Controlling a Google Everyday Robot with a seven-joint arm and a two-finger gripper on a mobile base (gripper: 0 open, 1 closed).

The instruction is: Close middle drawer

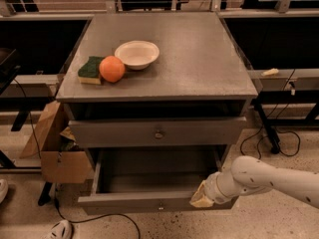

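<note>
The gripper [199, 199] is at the right front of the middle drawer [129, 201].

Middle drawer [144, 202] pulled wide open. Gripper [201, 198] at 5 o'clock, against drawer front's right end. Orange [111, 68], sponge [89, 69], bowl [137, 54] at 10 o'clock on cabinet top [199, 59].

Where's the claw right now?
Lower right of the camera view: the claw sits at the right end of the front of the pulled-out middle drawer.
</note>
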